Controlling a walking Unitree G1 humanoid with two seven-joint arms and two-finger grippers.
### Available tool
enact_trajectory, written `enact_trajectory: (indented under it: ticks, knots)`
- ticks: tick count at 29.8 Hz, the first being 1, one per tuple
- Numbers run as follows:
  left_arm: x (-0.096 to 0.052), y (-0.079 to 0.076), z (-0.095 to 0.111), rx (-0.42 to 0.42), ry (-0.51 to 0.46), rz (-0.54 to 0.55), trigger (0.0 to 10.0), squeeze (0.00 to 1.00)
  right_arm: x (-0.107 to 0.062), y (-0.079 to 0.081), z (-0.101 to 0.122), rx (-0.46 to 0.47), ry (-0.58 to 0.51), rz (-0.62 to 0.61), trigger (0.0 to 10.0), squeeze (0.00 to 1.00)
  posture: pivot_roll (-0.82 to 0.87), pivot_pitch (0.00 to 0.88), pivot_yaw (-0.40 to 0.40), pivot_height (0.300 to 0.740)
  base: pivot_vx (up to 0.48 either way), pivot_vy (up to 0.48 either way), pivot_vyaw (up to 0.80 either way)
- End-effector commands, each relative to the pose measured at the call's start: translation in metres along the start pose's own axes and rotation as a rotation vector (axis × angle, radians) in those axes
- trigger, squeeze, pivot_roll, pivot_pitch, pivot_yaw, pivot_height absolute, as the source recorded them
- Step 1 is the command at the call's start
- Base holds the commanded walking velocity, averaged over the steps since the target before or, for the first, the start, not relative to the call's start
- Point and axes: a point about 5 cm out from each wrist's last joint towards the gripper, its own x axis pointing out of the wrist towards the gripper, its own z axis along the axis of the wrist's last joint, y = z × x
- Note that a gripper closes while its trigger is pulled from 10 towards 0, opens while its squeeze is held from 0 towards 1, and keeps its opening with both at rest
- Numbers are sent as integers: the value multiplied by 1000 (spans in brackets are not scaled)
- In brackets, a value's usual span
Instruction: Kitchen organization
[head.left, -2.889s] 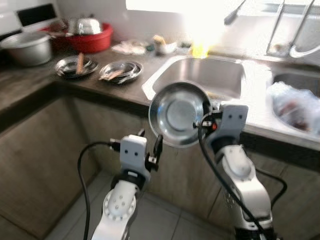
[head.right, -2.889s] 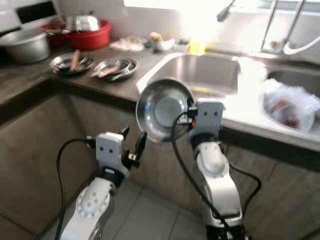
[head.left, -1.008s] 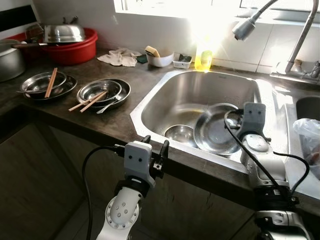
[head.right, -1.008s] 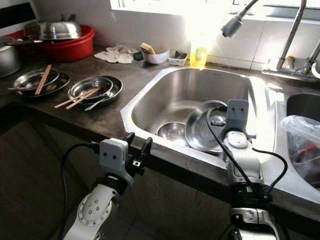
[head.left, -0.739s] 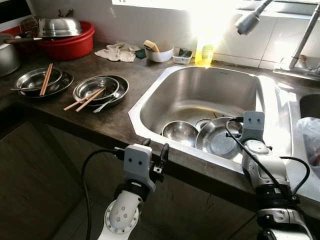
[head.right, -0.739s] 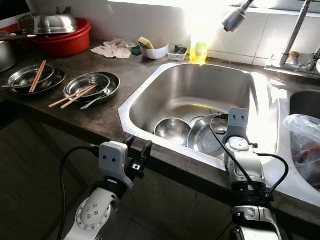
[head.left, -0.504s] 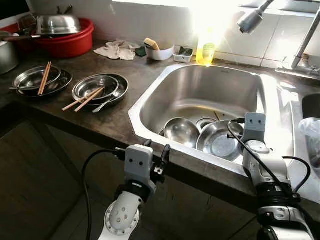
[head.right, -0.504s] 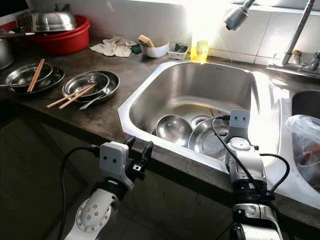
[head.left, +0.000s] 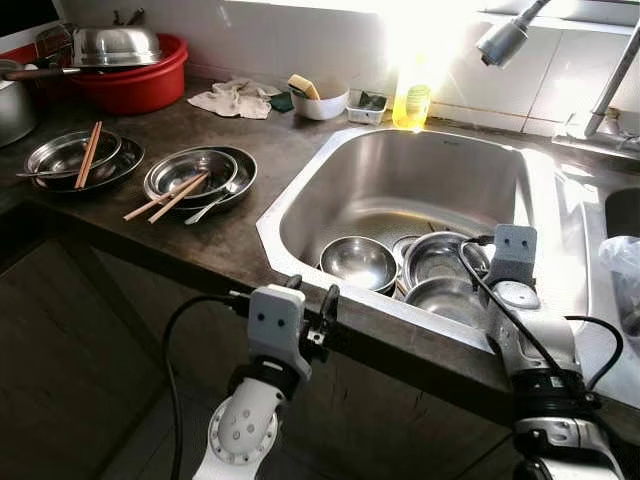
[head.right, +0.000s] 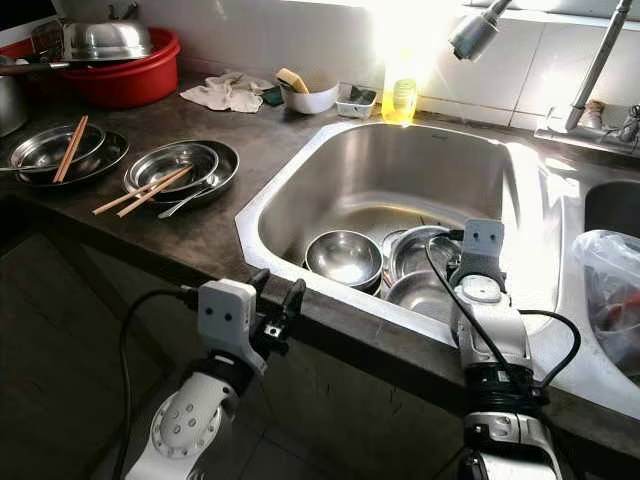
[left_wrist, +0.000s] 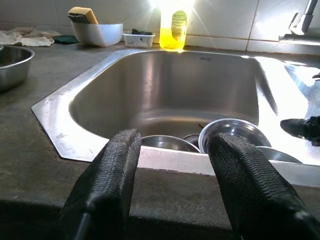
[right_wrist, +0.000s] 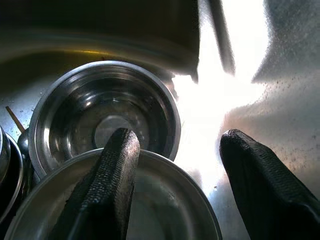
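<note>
Sunlight glares off the tiled wall behind a dark stone counter (head.left: 230, 235), into which a steel sink (head.left: 420, 190) is sunk. Down in the sink, the right gripper (right_wrist: 175, 170) hangs with its jaws spread wide and holding nothing. One finger (right_wrist: 117, 170) lies over the rim of a shallow steel plate (right_wrist: 150, 210) just beneath it, though I cannot tell whether it touches; the other finger stands over the bare, sunlit sink floor toward the sink's right wall. Just beyond the plate sits a deeper steel bowl (right_wrist: 105, 125), and a second bowl (head.left: 358, 262) lies to the left of it on the sink floor, close to the front wall. These three dishes crowd the front half of the sink; the back half toward the faucet head (head.left: 502, 42) is open steel.

Outside the sink, the left gripper (head.left: 310, 318) hovers level with the counter's front edge, jaws parted and empty, aimed across the sink's near-left corner. Left of the sink on the counter lie two stacks of steel plates (head.left: 200, 178) with wooden chopsticks (head.left: 168, 198) across them. Behind the sink's back rim stand a yellow soap bottle (head.left: 412, 100) and a white bowl (head.left: 320, 102) with a sponge in it, with a rag (head.left: 235, 100) farther left. A red basin (head.left: 135, 85) with a metal lid in it sits at the far left.
</note>
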Motion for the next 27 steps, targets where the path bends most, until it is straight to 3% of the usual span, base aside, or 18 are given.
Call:
enact_trajectory:
  ticks: [1, 5, 7, 9, 14, 16, 18, 21, 27]
  knots:
    - [3, 1, -1, 7, -2, 3, 10000, 0, -14, 3, 15, 28, -153, 11, 10000, 0, 62, 119, -6, 740, 0, 0, 0]
    - [3, 1, -1, 8, -3, 3, 10000, 0, -20, 5, 21, 42, -196, 30, 10000, 0, 61, 114, -5, 740, 0, 0, 0]
    - [6, 3, -2, 10, -2, 3, 10000, 0, -43, 19, 33, 93, -336, 163, 10000, 0, 50, 87, 0, 740, 0, 0, 0]
    - [7, 3, -4, 9, -1, 2, 10000, 0, -59, 28, 34, 106, -398, 254, 10000, 0, 46, 77, 3, 740, 0, 0, 0]
    - [8, 3, -4, 8, 1, 1, 10000, 0, -65, 31, 32, 113, -411, 289, 10000, 0, 43, 73, 4, 740, 0, 0, 0]
    - [8, 4, -7, 7, 8, -1, 10000, 0, -84, 41, 20, 121, -428, 385, 10000, 0, 40, 55, 8, 740, 0, 0, 0]
    - [8, 4, -7, 7, 8, -1, 10000, 0, -84, 41, 20, 121, -428, 385, 10000, 0, 40, 55, 8, 740, 0, 0, 0]
    - [6, 6, -11, 5, 20, -1, 10000, 0, -107, 49, 7, 101, -446, 481, 10000, 0, 36, 52, 14, 740, 0, 0, 0]
    - [3, 7, -14, 0, 30, -1, 10000, 0, -119, 54, 4, 75, -477, 541, 10000, 0, 34, 51, 16, 740, 0, 0, 0]
